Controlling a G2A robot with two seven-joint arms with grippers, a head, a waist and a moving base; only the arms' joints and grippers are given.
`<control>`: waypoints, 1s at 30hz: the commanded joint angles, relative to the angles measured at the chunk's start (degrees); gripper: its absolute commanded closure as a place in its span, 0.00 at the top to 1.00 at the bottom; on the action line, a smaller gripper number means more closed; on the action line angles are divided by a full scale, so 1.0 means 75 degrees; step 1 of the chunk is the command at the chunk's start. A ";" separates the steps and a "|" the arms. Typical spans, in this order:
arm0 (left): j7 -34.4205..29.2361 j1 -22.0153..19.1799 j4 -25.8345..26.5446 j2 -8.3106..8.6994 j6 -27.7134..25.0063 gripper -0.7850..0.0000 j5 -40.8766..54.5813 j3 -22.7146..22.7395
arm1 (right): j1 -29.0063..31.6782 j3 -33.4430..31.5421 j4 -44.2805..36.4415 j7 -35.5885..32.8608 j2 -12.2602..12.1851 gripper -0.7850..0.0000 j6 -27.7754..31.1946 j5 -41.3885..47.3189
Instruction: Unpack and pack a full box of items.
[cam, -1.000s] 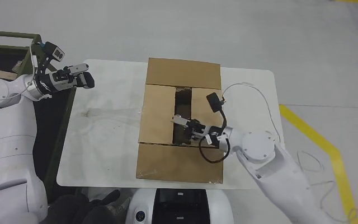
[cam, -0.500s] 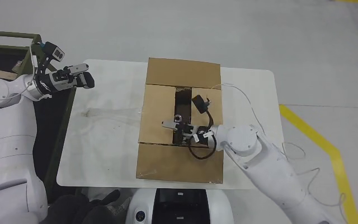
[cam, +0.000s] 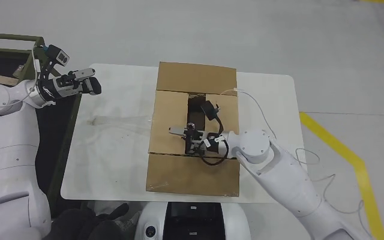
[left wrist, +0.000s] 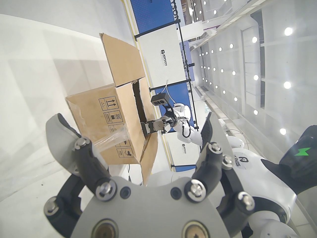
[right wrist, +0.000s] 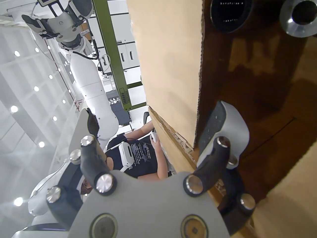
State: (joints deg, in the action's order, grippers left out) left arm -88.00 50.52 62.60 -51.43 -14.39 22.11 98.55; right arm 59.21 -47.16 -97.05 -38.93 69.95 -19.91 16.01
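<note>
A brown cardboard box [cam: 193, 78] stands mid-table, its top flaps partly apart with a dark gap [cam: 195, 114] between them. My right gripper [cam: 183, 132] is open at that gap. In the right wrist view the gripper [right wrist: 153, 125] straddles the edge of a flap [right wrist: 168, 50], one finger [right wrist: 223, 125] inside the box and the other over the flap. Deep inside lie a black cylinder [right wrist: 231, 6] and a silvery round part [right wrist: 299, 13]. My left gripper [cam: 90, 84] hangs open and empty past the table's far left corner, facing the box [left wrist: 118, 115].
A clear tape strip [left wrist: 111, 137] hangs from the box's side. A green cart [cam: 18, 60] stands left of the table. A white cable [cam: 264, 114] trails over the table's right part. Yellow floor tape [cam: 330, 144] runs on the right.
My right gripper has slid left across the box top, from over the gap to the left flap's edge. The left arm has stayed put.
</note>
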 commanded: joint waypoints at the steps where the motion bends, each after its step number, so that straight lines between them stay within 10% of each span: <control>1: 0.0000 0.0000 0.0000 0.0000 0.0000 1.00 0.0000 0.0000 | 0.0036 -0.0059 -0.0038 -0.0023 0.0007 1.00 0.0092 0.0162; 30: 0.0000 0.0000 0.0000 0.0000 0.0000 1.00 0.0000 0.0000 | 0.0004 0.0153 -0.1164 0.0636 0.0223 1.00 0.0872 0.0267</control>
State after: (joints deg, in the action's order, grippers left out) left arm -88.00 50.52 62.60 -51.43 -14.39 22.11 98.55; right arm 59.43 -46.40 -105.86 -34.43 71.50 -13.35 18.22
